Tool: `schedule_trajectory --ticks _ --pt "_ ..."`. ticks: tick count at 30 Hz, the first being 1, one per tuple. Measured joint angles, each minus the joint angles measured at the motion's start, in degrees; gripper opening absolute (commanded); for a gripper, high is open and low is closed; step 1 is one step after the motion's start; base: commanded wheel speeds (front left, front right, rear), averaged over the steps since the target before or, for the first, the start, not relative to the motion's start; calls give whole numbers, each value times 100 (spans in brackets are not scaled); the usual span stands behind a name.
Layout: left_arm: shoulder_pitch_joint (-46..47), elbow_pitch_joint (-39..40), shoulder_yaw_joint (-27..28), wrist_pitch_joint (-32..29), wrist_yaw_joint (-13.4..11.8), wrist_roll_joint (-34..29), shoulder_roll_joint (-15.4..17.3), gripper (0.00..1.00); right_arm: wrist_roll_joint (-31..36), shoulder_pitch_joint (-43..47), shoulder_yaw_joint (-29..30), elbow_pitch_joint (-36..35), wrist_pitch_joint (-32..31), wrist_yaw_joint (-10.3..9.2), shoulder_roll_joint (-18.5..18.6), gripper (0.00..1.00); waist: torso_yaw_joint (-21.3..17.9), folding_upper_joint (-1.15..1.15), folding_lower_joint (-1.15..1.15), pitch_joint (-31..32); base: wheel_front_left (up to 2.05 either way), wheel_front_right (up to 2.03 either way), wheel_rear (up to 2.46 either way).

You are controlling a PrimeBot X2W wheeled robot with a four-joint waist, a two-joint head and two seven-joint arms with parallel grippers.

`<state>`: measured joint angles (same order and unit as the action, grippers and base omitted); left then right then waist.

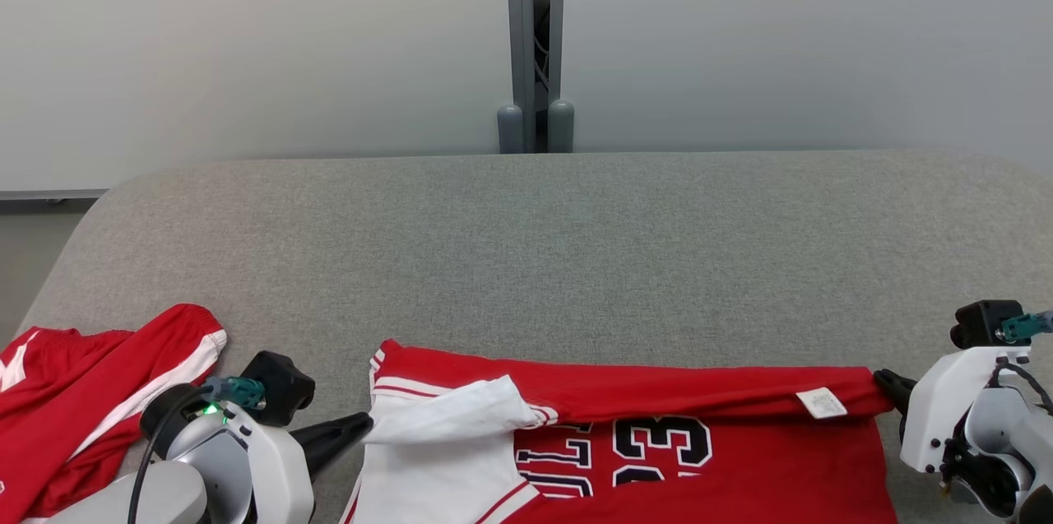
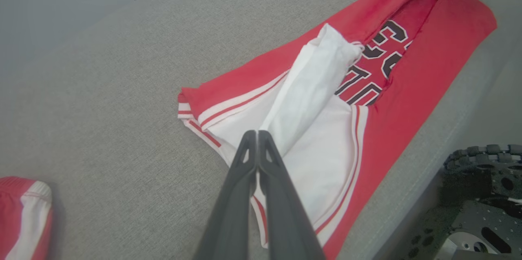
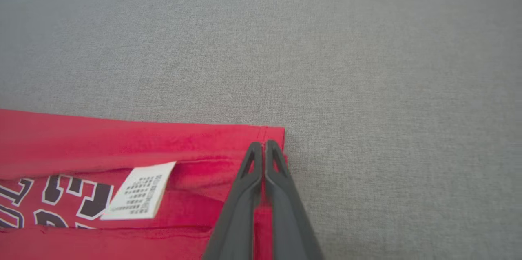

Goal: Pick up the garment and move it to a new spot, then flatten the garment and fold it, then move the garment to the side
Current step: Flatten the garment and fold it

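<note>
Where jersey (image 1: 699,401) lies — grey fabric surface (image 1: 576,244) | pale wall (image 1: 247,39) | grey post (image 1: 535,39)

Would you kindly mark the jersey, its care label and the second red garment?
jersey (image 1: 781,475), head view, red body beside the numbers.
care label (image 3: 140,190), right wrist view, label's middle.
second red garment (image 1: 66,392), head view, red fabric.

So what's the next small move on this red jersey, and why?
Probably draw both grippers toward the robot, carrying the folded flap further across the jersey. The left gripper and right gripper are shut at the flap's two ends, though a true pinch is hard to confirm, and the flap covers only a narrow far strip, with the white sleeve bunched.
</note>
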<state>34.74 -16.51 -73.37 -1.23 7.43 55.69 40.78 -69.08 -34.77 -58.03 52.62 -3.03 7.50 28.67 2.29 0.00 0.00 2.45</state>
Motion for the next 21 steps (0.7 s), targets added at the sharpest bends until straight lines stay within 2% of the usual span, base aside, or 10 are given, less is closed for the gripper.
schedule_trajectory --ticks 21 --pt "-414 312 0 -445 0 -256 63 0 -512 195 -324 -439 -697 0 263 0 -2 0 0 125 0 0 0"
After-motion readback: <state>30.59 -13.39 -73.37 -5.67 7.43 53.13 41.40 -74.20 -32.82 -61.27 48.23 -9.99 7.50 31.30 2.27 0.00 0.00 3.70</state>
